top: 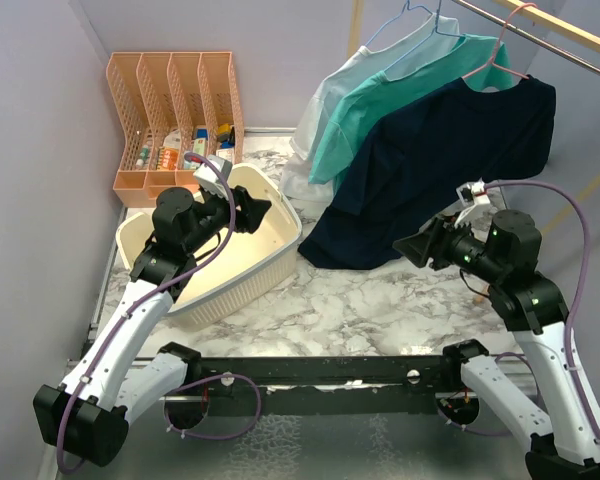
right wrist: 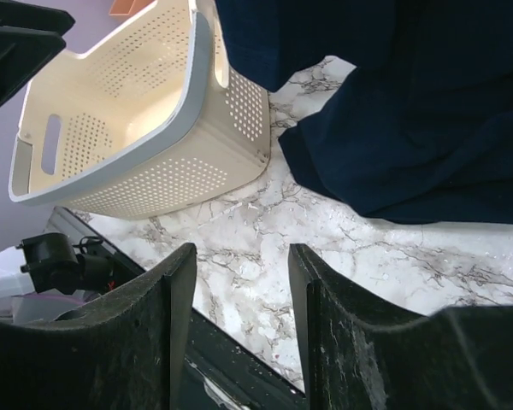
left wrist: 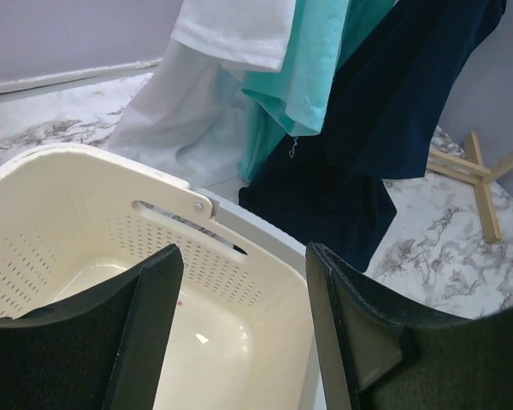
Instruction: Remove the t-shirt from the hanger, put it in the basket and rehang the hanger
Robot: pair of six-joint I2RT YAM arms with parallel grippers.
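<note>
The right claw point(right wrist: 239, 269) hovers over the table point(top: 380, 310), fingers parted to a middling gap, gripping nothing; the navy shirt point(top: 450, 170) hangs just ahead of it and higher, on a pink hanger point(top: 494, 62) hooked over the rail point(top: 580, 62), its hem bunched on the table just past the fingertips; a teal shirt point(top: 380, 110) and a white shirt point(top: 325, 110) hang beyond that, each on its own hanger; the left claw point(left wrist: 244, 295) is spread wide and empty, poised above the basket point(top: 265, 265), whose far rim lies ahead of it, with the three shirts further on.
</note>
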